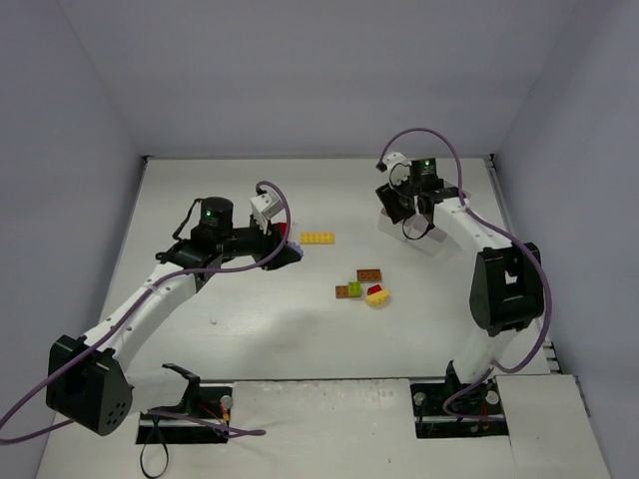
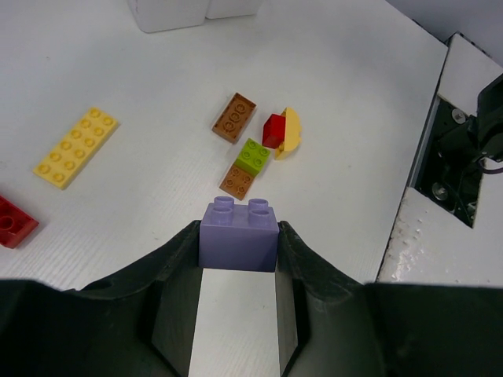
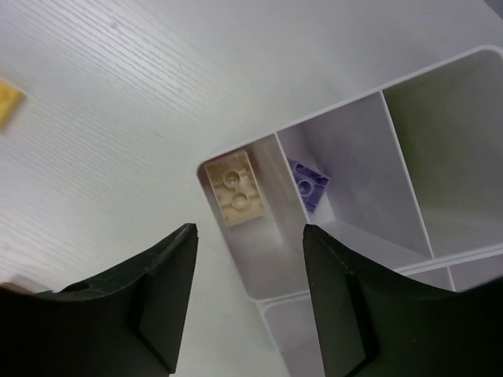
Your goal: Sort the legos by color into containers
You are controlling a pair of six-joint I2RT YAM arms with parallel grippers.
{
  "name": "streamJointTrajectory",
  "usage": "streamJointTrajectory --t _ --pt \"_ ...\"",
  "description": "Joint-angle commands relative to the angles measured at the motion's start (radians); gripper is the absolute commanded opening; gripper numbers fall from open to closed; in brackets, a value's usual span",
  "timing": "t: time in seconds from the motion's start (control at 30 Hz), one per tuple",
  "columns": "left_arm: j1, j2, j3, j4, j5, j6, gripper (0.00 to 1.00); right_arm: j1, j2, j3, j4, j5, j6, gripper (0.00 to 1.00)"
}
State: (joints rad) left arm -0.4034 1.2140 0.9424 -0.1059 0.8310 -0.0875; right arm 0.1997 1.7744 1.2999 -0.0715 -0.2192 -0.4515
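**Tray, grippers and loose bricks, described from the arm bases outward.** The white divided tray (image 3: pixel 406 169) is placed at the far right of the table (image 1: pixel 250 329), beneath the right gripper (image 3: pixel 250 236), whose jaws are spread with nothing between them. Directly below those jaws the corner compartment is seen, in which a cream-white brick (image 3: pixel 236 188) is lying studs down against the outer wall. In the compartment beside it a lavender brick (image 3: pixel 309 182) is lying. The remaining compartments are shown only in part.

The left gripper (image 2: pixel 238 245) is pressed onto a second lavender brick (image 2: pixel 239 226), which is pinched by its sides, studs up, over the table left of centre.

Loose pieces are scattered on the table between the left gripper and the tray:
- Nearest the bases, a lime brick (image 2: pixel 254 155) is set on one end of a brown piece (image 2: pixel 236 181).
- Just beside it, a small red brick (image 2: pixel 274 130) is touched by a pale yellow curved piece (image 2: pixel 291 133).
- Beyond these a brown brick (image 2: pixel 234 117) is lying alone.
- Farther still a long yellow plate (image 1: pixel 318 238) is found.
- A second red brick (image 2: pixel 12 221) is cut off by the frame edge in the left wrist view, near the left gripper.

The table is bounded by pale walls (image 1: pixel 70 150) on the left, back and right. Open surface is seen between the pieces and the near edge, and along the back wall
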Motion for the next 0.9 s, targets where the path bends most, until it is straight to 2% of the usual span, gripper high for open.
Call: streamJointTrajectory --t 0.0,0.07,0.23,0.3,0.33,0.37,0.5,0.6,0.87 --pt "0.002 -0.014 0.065 0.029 -0.018 0.075 0.00 0.036 -0.148 0.068 0.033 -0.077 0.144 0.55" --pt "-0.002 -0.022 0.075 0.023 -0.042 0.156 0.00 0.059 -0.202 0.070 0.032 -0.139 0.219 0.61" --pt "-0.035 -0.073 0.079 0.020 -0.186 0.337 0.00 0.116 -0.295 0.064 0.038 -0.282 0.477 0.66" --pt "-0.055 -0.091 0.079 0.021 -0.222 0.417 0.00 0.164 -0.311 0.062 0.045 -0.334 0.545 0.68" --pt "-0.075 -0.100 0.079 0.032 -0.260 0.483 0.00 0.205 -0.325 0.056 0.061 -0.377 0.641 0.70" --pt "-0.075 -0.106 0.076 0.041 -0.260 0.483 0.00 0.205 -0.325 0.056 0.061 -0.378 0.642 0.70" --pt "-0.118 -0.139 0.038 0.132 -0.273 0.618 0.00 0.259 -0.348 0.019 0.179 -0.457 0.847 0.70" --pt "-0.143 -0.149 0.021 0.196 -0.308 0.623 0.00 0.294 -0.351 -0.001 0.229 -0.476 0.908 0.71" --pt "-0.172 -0.134 0.045 0.199 -0.336 0.641 0.00 0.363 -0.342 -0.013 0.306 -0.514 0.984 0.72"
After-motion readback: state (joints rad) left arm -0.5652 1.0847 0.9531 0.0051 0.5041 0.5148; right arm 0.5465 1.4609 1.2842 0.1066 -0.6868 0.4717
